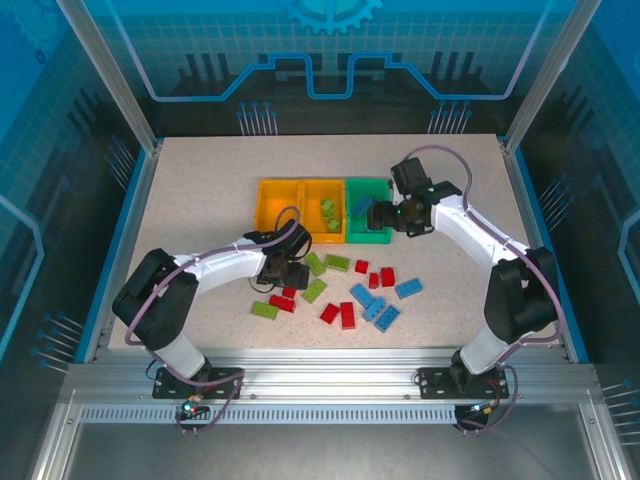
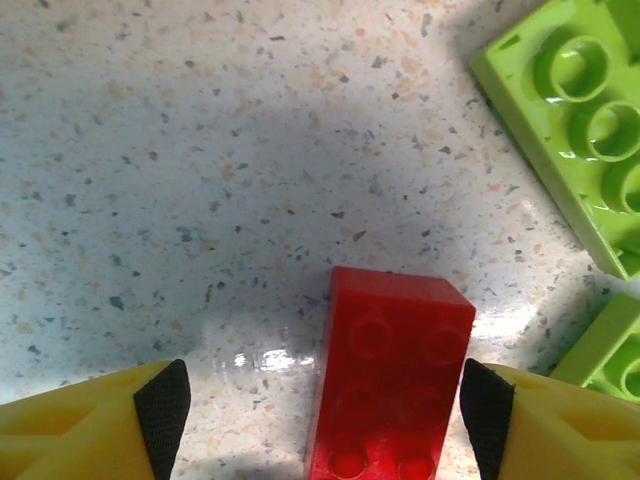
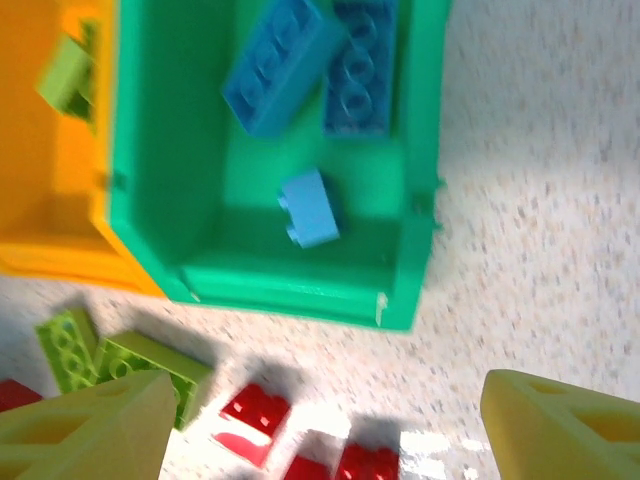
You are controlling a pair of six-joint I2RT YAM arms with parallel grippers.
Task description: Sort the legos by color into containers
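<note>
A red lego (image 2: 395,370) lies on the table between the fingers of my left gripper (image 2: 325,400), close to the right pad (image 2: 487,415) and apart from the left pad (image 2: 163,410). From above, that gripper (image 1: 283,275) is low over the left end of the scattered legos. My right gripper (image 1: 383,215) hangs open and empty at the front of the green container (image 1: 368,238). Three blue legos lie in the green container (image 3: 300,285), the smallest being (image 3: 310,207). Two orange-yellow containers (image 1: 280,228) stand left of it; the middle one (image 1: 325,238) holds lime legos (image 1: 327,210).
Lime legos (image 1: 315,290), red legos (image 1: 347,315) and blue legos (image 1: 375,308) are scattered on the speckled table in front of the containers. Two lime legos (image 2: 575,110) lie just right of my left gripper. Red legos (image 3: 255,412) lie below my right gripper.
</note>
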